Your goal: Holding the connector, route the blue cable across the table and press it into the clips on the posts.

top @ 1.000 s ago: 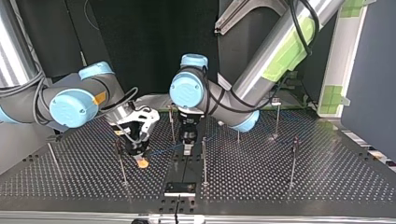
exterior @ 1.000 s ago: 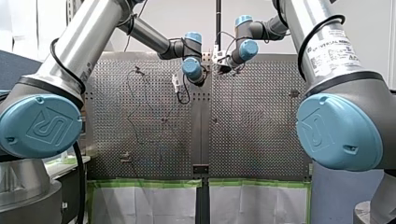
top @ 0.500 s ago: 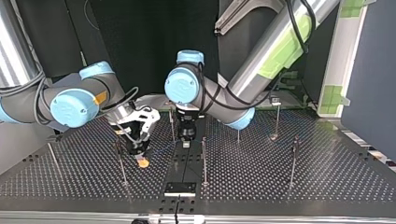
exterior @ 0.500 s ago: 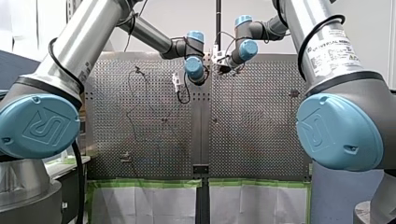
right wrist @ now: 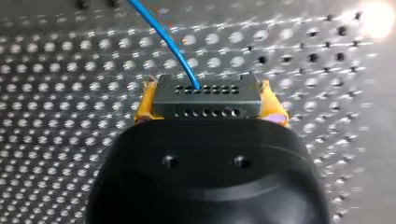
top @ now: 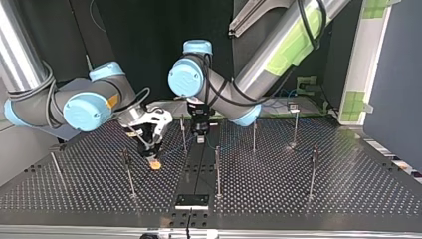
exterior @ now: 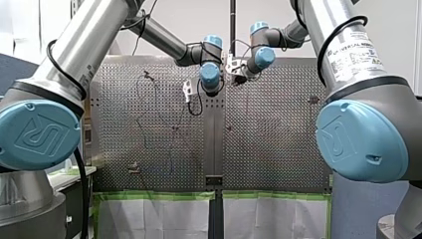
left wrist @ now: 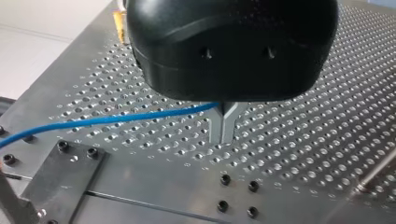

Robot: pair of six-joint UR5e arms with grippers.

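Since a second ago my right gripper (top: 153, 160), left of centre in the top view, edged right, fingers (right wrist: 144, 105) clamping the connector (right wrist: 207, 95), while my left gripper (top: 200, 139) at centre retreated up-frame, fingers (left wrist: 216, 129) pinching the blue cable (left wrist: 116, 118), which might tauten and slip free.

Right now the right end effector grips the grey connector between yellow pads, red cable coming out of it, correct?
Not red: the right wrist view shows a blue cable leaving the connector. The right end effector does grip it between yellow pads.
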